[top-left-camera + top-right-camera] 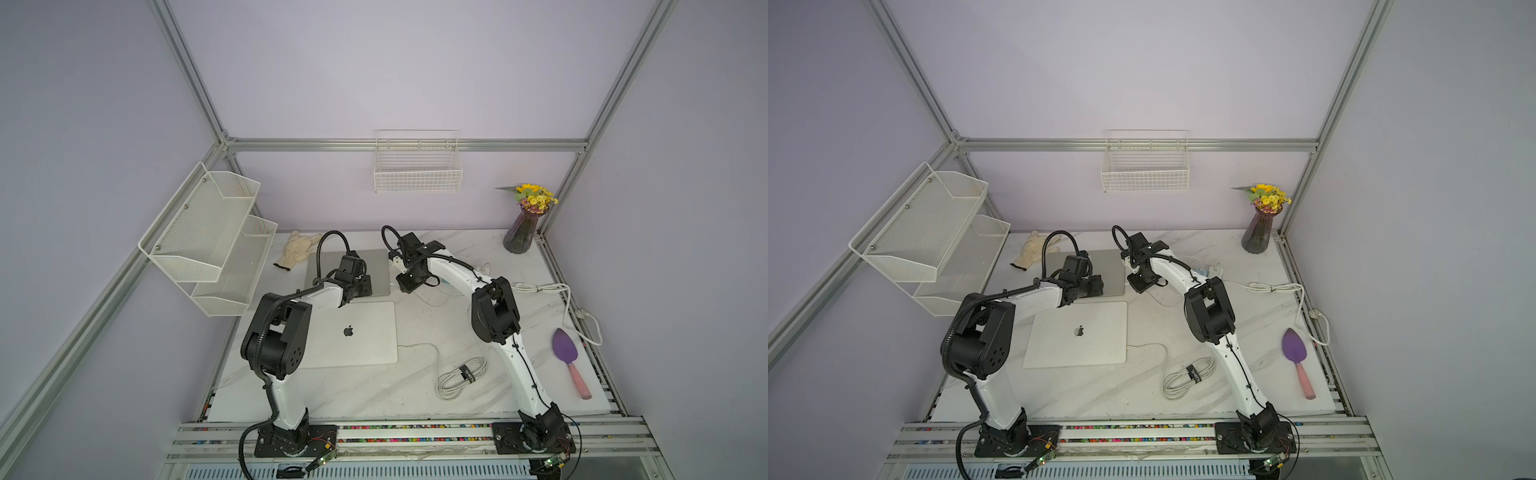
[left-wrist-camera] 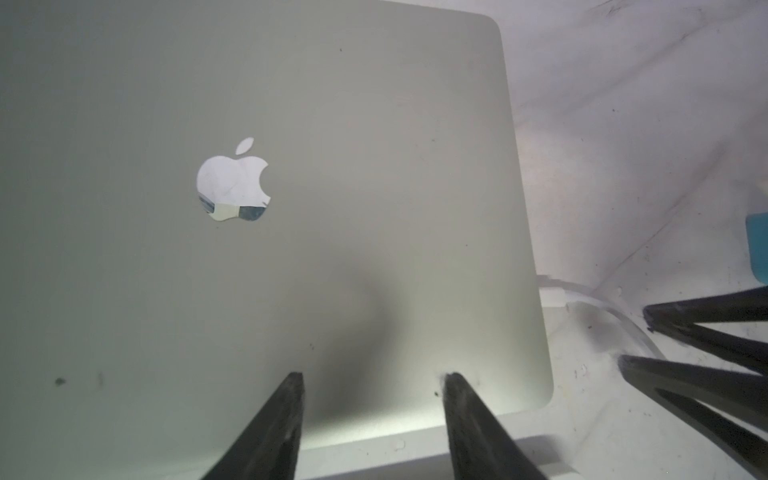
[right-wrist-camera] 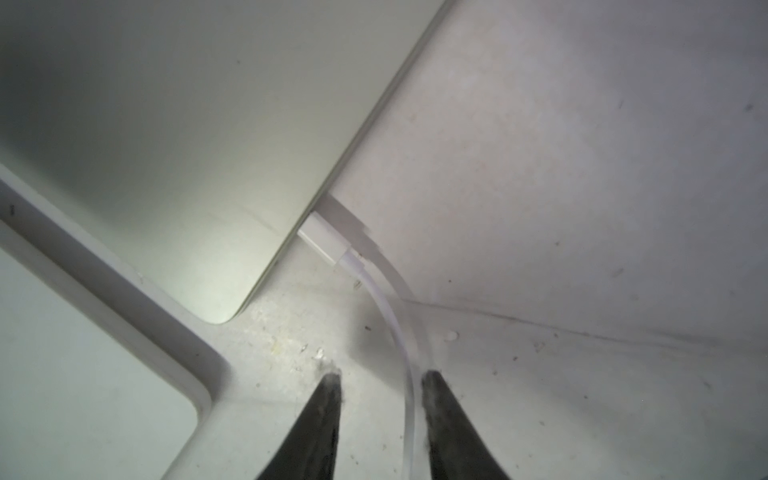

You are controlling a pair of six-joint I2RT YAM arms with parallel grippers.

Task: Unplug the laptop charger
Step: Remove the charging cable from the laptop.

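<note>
Left pincer (image 2: 372, 378), open, hovered over the upper MacBook (image 2: 332, 166), probably bracing it; right pincer (image 3: 381, 376), open, straddled its charger cable (image 3: 397, 328).

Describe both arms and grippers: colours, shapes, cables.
The left arm and right arm have white tapered links and bulky black joints. A ribbed black hose follows the left; a thin black cable the right. The left gripper and right gripper have tapered black fingers.

two laptops (image 1: 365, 345) (image 1: 378, 270), two robot arms (image 1: 291, 399) (image 1: 519, 365), one glove (image 1: 293, 249), one vase (image 1: 519, 235), one trowel (image 1: 565, 347), one coiled cable (image 1: 461, 376)
</note>
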